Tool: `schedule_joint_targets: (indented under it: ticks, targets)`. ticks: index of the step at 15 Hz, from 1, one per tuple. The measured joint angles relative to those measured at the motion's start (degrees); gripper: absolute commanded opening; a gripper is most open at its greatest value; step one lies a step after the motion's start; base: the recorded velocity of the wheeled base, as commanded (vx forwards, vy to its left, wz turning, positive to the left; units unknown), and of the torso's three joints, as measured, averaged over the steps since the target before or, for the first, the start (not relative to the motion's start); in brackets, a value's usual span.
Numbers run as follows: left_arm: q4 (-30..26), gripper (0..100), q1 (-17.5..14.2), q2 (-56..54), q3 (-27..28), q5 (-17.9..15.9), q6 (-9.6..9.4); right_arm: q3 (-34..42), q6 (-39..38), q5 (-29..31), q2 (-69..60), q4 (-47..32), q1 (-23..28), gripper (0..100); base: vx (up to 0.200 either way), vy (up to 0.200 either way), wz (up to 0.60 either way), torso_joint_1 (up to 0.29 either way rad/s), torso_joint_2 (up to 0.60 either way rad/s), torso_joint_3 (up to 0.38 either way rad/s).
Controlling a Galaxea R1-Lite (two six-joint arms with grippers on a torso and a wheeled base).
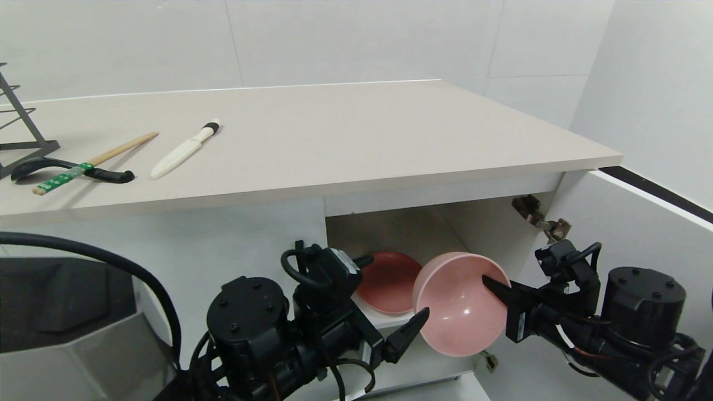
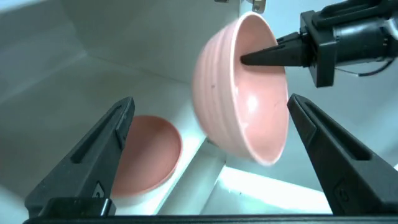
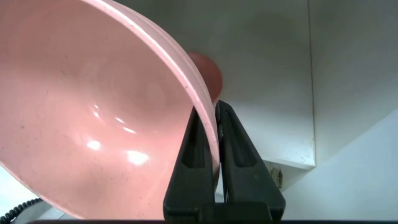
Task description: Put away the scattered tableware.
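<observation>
Now right pincer (image 1: 493,284) pinches one pink bowl (image 1: 457,314), second bowl (image 1: 387,281) shelved (left pincer (image 2: 211,102) spread).

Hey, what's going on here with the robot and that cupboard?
The right tool pinches the rim of a pink bowl, holding it tilted at the open cabinet. The left tool is open beside it, gripping nothing. A second bowl sits on the shelf inside. Chopsticks, a black spoon and a white knife lie on the counter.

White walls (image 1: 362,39); beige counter (image 1: 362,139) — open cabinet (image 1: 401,231)
</observation>
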State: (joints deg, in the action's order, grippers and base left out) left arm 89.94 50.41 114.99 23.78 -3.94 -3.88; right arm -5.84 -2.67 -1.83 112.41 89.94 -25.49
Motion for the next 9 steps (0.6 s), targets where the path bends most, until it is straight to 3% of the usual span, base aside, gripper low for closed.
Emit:
schedule_joint_targets:
  ticks: [5,7,9]
  targets:
    - [0.0,100,-5.5,-8.4,-9.4,-16.7,-0.85,0.9,0.1,-0.1,0.1,0.0,-0.1,0,0.000,0.000,0.00,0.000,0.00,0.000]
    - [0.0,100,-7.8,-11.8,-13.2,-18.9,-1.76,1.0,0.0,-0.1,0.1,0.0,-0.1,0,0.000,0.000,0.00,0.000,0.00,0.000]
    - [0.0,100,-10.2,-14.9,-16.3,-19.0,-2.79,1.1,0.0,-0.1,0.1,0.0,-0.1,0,0.000,0.000,0.00,0.000,0.00,0.000]
